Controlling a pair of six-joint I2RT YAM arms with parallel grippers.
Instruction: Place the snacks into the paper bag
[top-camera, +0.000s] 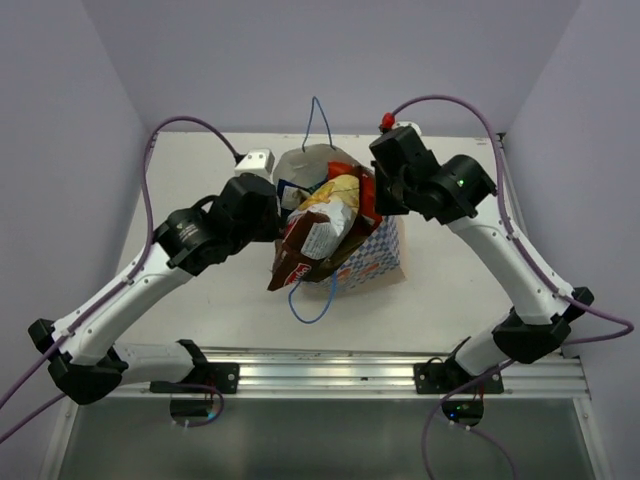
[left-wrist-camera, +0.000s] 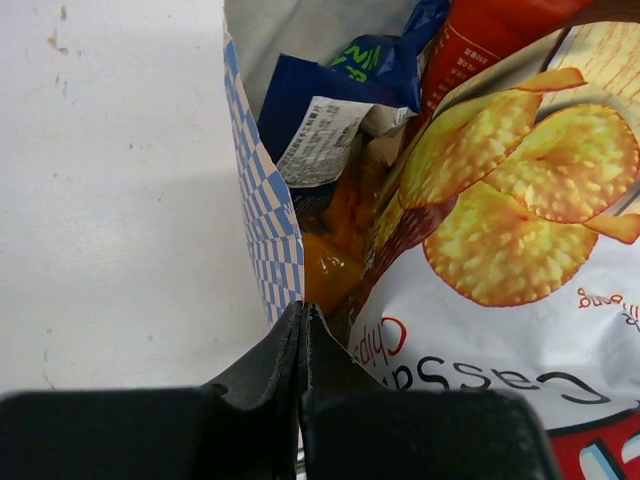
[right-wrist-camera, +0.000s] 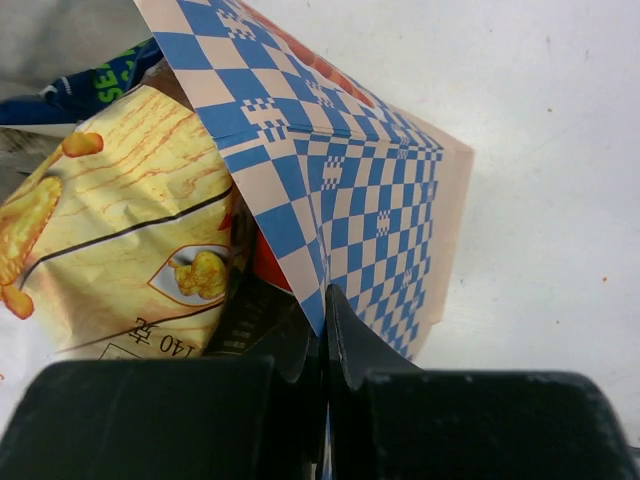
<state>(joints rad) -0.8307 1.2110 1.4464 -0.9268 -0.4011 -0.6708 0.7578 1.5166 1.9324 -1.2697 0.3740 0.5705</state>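
Observation:
The cream paper bag (top-camera: 378, 255) with a blue-and-white checkered band stands mid-table, stuffed with snacks. A large brown chip bag (top-camera: 308, 248) sticks out over its near-left rim; in the left wrist view it shows golden chips and "Cassava Chips" (left-wrist-camera: 520, 200). Beside it lie the dark blue packet (left-wrist-camera: 320, 110), the orange packet (left-wrist-camera: 335, 268) and the red chip bag (left-wrist-camera: 480, 40). My left gripper (left-wrist-camera: 303, 312) is shut on the bag's checkered left wall (left-wrist-camera: 262, 220). My right gripper (right-wrist-camera: 325, 300) is shut on the checkered right wall (right-wrist-camera: 350, 180), next to a yellow chip bag (right-wrist-camera: 120, 220).
A blue cord handle (top-camera: 315, 300) hangs over the bag's near side and another (top-camera: 318, 120) stands up at the back. A white adapter block (top-camera: 255, 160) sits on my left wrist. Purple walls close in on three sides.

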